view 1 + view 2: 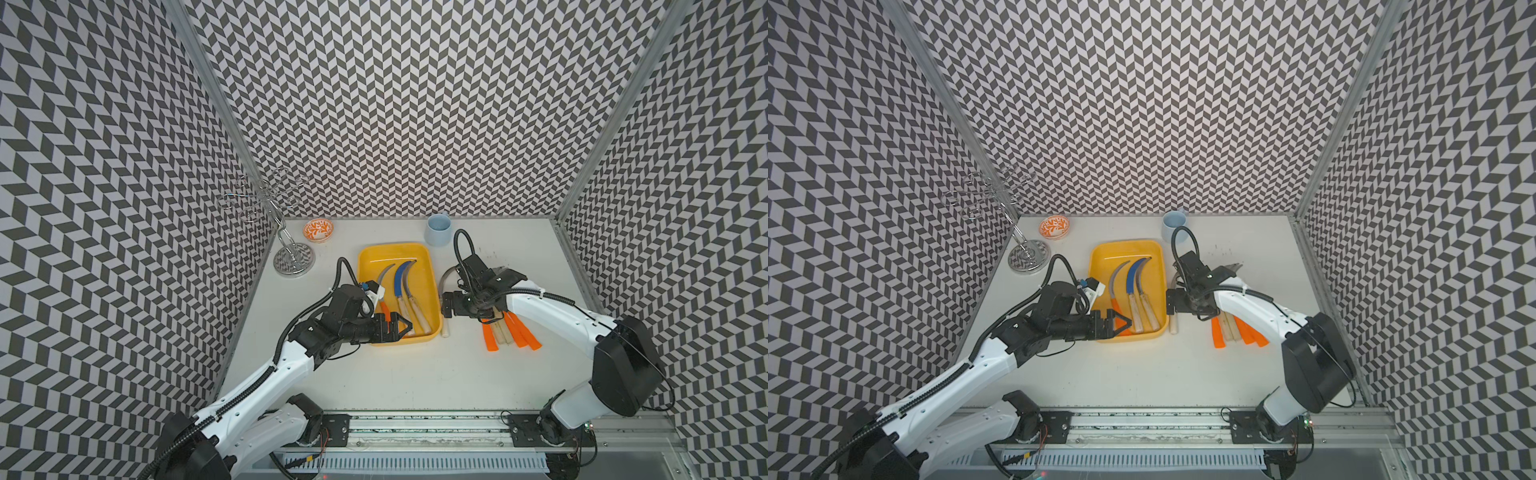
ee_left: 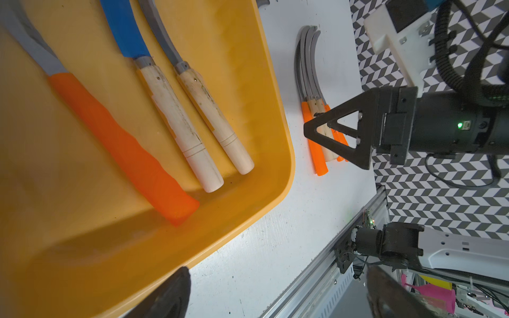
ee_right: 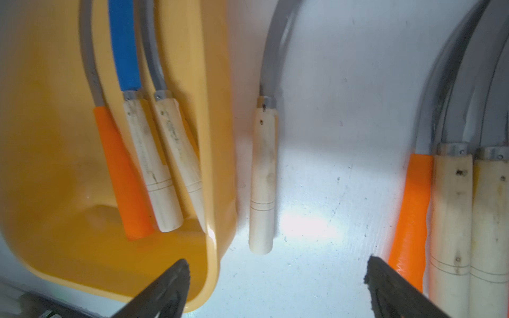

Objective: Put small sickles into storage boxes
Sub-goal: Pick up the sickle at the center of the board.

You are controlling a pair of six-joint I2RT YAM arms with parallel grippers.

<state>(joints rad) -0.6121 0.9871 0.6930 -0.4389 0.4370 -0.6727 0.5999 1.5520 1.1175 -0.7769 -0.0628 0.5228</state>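
Yellow tray (image 1: 386, 254): sits in the middle of the white surface (image 1: 415, 374), with its long side running away from the robot.
Sickles in the tray: three lie side by side, handles toward the robot. They are an orange-handled sickle (image 2: 124, 148), a blue-bladed sickle (image 2: 124, 27) and a grey-bladed sickle (image 2: 214, 121). The last two have wood handles.
Loose sickle (image 3: 263, 179): has a wood handle and lies flat on the surface. It is just beside the tray's right wall, outside it.
Sickle pile (image 1: 490, 338): more orange and wood handles lie packed together on the surface further right, partly under the right arm.
Right pincer (image 3: 278, 271): spread wide and holding nothing, close to the loose sickle's handle end.
Left pincer (image 2: 276, 272): also spread wide and empty, over the tray's near end by the handle ends.
Back of the surface: a pale blue cup (image 1: 438, 230), a small orange-patterned bowl (image 1: 318, 230) and a shiny wire stand (image 1: 293, 257).
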